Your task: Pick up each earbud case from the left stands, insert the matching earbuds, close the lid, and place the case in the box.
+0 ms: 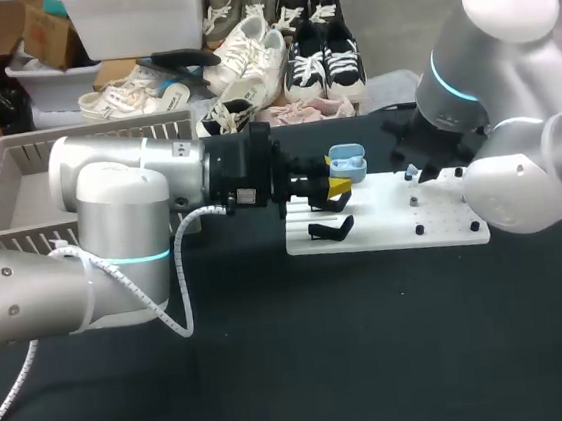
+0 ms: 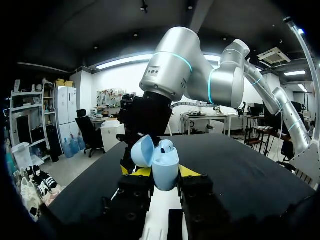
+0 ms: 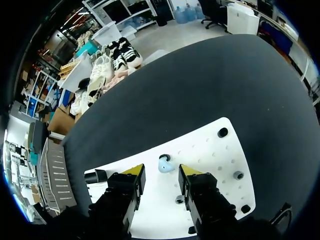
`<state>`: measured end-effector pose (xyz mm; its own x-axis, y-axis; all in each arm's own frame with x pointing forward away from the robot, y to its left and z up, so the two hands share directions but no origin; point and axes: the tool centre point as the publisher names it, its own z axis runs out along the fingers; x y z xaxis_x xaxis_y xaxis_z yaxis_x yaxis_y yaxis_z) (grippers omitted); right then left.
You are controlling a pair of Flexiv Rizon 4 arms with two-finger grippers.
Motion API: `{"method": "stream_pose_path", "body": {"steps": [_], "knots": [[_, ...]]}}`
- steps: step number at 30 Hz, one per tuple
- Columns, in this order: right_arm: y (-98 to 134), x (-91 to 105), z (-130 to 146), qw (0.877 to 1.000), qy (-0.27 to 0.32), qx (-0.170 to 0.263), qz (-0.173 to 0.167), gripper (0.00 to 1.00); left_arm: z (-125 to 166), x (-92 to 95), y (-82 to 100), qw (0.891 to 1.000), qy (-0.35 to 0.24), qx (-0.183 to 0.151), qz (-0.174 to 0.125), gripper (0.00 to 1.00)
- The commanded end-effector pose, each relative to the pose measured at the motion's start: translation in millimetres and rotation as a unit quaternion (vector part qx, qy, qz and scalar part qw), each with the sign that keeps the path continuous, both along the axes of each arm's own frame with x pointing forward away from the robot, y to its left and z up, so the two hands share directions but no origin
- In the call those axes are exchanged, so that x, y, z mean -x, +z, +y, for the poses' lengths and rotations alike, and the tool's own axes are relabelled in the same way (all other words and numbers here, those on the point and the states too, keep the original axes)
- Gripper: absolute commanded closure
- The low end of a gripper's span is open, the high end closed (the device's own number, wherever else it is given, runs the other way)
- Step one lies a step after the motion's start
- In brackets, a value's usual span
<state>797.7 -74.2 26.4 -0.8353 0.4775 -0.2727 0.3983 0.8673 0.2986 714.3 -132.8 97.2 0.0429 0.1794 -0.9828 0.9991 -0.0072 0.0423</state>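
Holding the open earbud case [image 2: 166,169] upright between my left fingers [image 2: 142,172], above the white board [image 1: 443,224].
Lid [image 2: 142,152] back to receive; my right fingers [image 3: 132,171] part open astride a blue earbud [image 3: 164,163] on that board.

Table [image 1: 328,366]: black matte top, takes up most of the head view, runs off frame at the near side and both flanks. Far edge shows straight at the back right. Right wrist view: same dark top, its edge curving round the far side. Left wrist view: top stretches ahead to a far edge. Light soft, even, faint grey sheen.
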Motion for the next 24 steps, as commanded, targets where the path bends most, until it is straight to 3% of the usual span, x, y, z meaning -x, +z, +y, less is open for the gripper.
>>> {"method": "stream_pose_path", "body": {"steps": [1, 24], "knots": [[0.2, -0.4, 0.2, 1.000, -0.001, 0.000, 0.002, 0.62, 0.1, 1.2, -0.4, 1.000, 0.002, 0.001, -0.001, 1.00], [-3.1, -3.2, -4.9, 1.000, -0.004, -0.003, 0.006, 0.71, 0.1, 1.2, -0.4, 1.000, 0.002, 0.001, -0.001, 1.00]]}}
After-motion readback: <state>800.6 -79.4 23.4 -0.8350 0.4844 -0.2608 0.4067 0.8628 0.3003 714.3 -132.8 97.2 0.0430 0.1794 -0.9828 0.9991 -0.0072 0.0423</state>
